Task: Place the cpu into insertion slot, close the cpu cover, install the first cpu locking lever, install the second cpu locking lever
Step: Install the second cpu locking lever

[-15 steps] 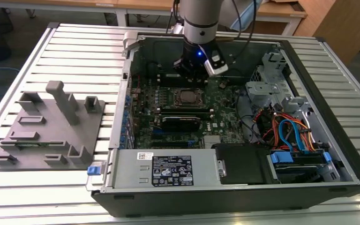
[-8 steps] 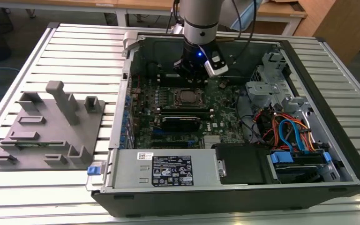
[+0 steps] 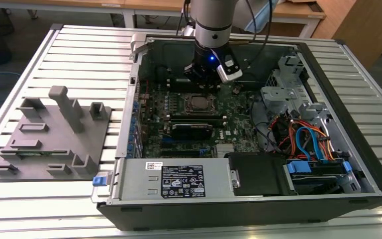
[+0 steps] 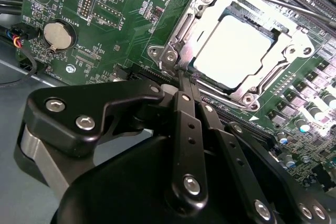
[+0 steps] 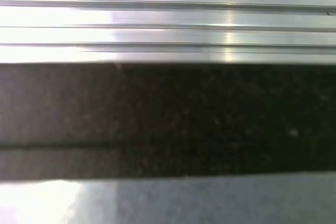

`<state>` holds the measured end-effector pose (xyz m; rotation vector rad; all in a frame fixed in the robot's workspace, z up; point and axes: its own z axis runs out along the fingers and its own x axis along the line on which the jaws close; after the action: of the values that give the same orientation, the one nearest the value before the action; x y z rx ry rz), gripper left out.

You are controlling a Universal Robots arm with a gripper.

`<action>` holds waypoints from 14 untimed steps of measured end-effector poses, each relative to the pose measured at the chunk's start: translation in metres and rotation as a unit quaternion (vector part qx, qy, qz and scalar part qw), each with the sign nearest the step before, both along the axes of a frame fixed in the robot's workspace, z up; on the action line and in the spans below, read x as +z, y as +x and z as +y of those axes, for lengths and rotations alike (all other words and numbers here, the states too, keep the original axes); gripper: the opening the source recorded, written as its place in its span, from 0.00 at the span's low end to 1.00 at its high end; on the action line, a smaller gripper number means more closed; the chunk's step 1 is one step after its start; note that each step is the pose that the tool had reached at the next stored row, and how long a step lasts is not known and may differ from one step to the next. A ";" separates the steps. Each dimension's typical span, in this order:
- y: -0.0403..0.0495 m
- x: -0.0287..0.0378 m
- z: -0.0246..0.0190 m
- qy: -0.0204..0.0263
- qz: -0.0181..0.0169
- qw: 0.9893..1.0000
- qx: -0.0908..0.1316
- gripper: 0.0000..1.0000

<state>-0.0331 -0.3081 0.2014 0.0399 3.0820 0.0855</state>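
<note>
The cpu (image 4: 239, 45) lies flat in the insertion slot (image 4: 239, 97) on the green board, its pale metal top showing through the window of the cpu cover (image 4: 198, 24), which lies down over it. A thin lever rod (image 4: 283, 4) runs along one side of the socket. My gripper (image 4: 186, 77) is shut, its black fingers (image 4: 181, 114) pressed together, with the tips at the socket's corner beside the cover's edge. In the exterior view the gripper (image 3: 202, 75) hangs inside the open computer case just behind the cpu (image 3: 194, 102).
The case wall (image 3: 244, 206) surrounds the board. A grey power supply box (image 3: 171, 180) sits at the front, with cables (image 3: 304, 139) and a drive cage (image 3: 280, 94) on the exterior view's right. A grey fixture block (image 3: 51, 134) stands on the slatted table. A coin battery (image 4: 58, 34) is near the socket.
</note>
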 end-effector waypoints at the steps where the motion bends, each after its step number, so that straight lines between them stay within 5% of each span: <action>1: 0.0000 0.0000 -0.0001 0.000 0.000 1.000 0.000 0.11; 14: 0.0000 0.0041 -0.0002 0.000 0.000 1.000 0.000 0.11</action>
<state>-0.0331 -0.3083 0.2055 0.0397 3.0820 0.0854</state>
